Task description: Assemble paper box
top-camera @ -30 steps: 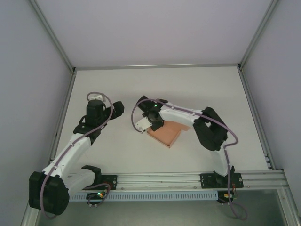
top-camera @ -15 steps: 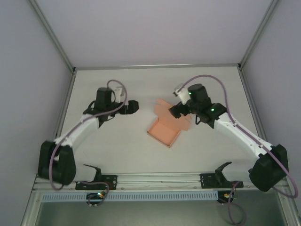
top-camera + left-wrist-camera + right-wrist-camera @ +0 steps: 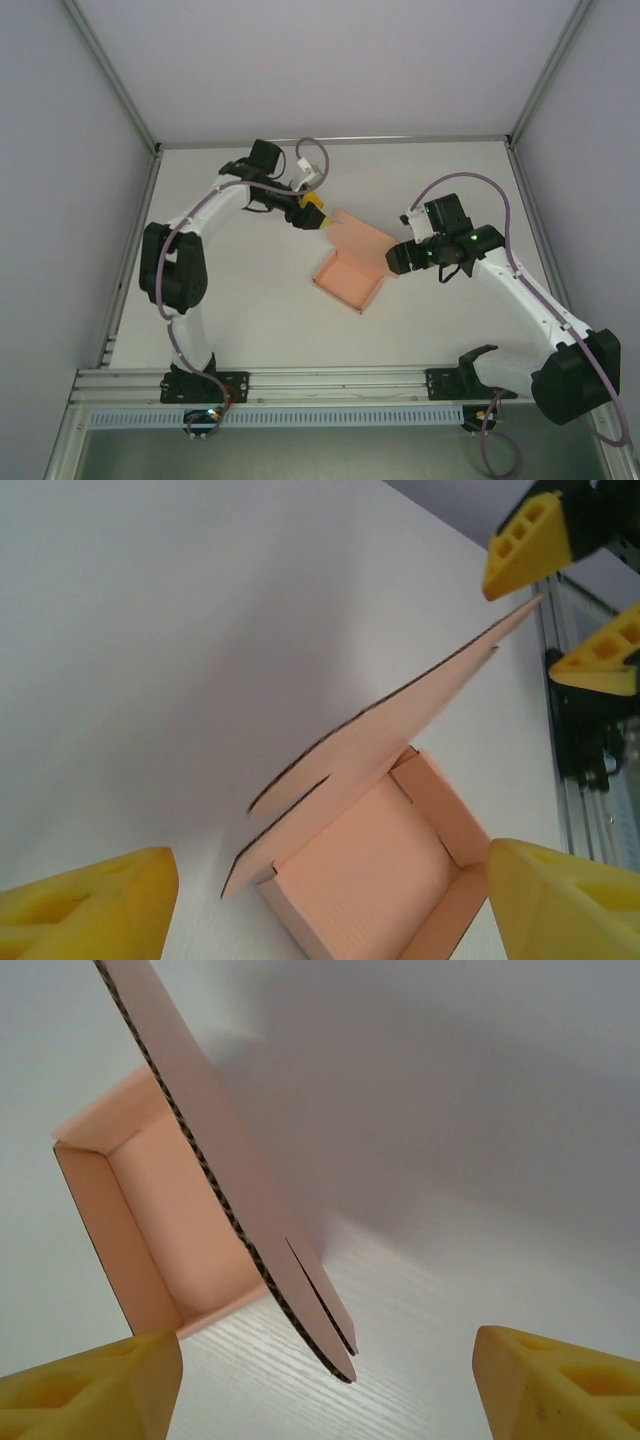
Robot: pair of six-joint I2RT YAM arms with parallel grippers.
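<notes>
White table (image 3: 250,310), grey walls (image 3: 60,200) (metal-framed); paper box (image 3: 348,282) mid-table, flap (image 3: 362,238) raised.

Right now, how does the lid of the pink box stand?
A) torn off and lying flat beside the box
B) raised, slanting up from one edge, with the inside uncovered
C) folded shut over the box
B: in the left wrist view the lid slants up from one edge of the box, whose floor and low walls lie uncovered.
</notes>
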